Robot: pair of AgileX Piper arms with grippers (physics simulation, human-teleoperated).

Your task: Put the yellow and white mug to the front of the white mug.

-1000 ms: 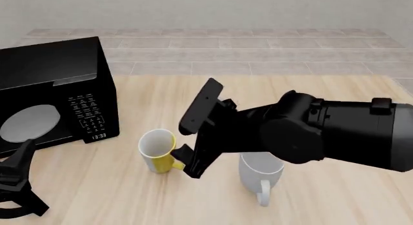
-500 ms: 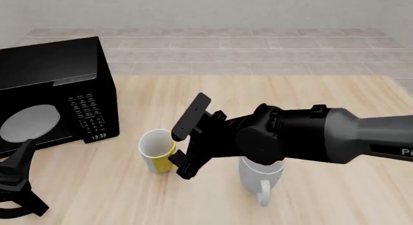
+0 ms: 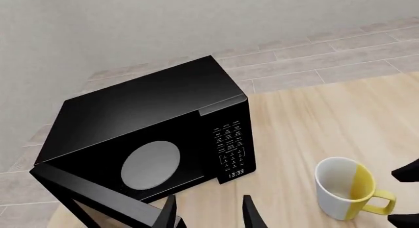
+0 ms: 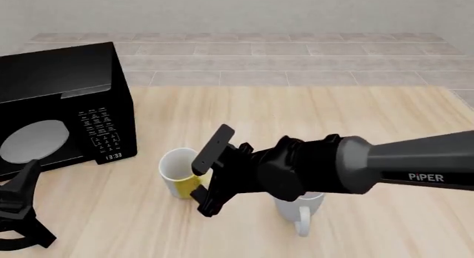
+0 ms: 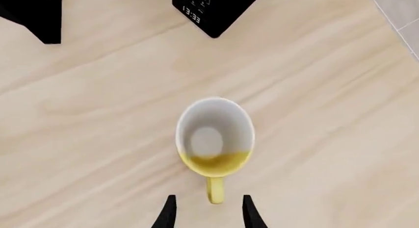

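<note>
Right wrist view: we saw the right claw (image 5: pixel 207 212) spread around the round yellow mug's (image 5: pixel 215 137) smooth curved handle (image 5: pixel 215 190).

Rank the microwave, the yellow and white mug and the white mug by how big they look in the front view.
1. microwave
2. yellow and white mug
3. white mug, though the right arm hides much of it, so its rank against the yellow one is unsure.

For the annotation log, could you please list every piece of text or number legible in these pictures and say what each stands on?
"13:33" — clock display on the microwave, below its keypad.
"PiPER" — white lettering on the right arm in the front view.
Keypad buttons on the microwave: labels too small to read.
The yellow and white mug and the white mug carry no text.
</note>
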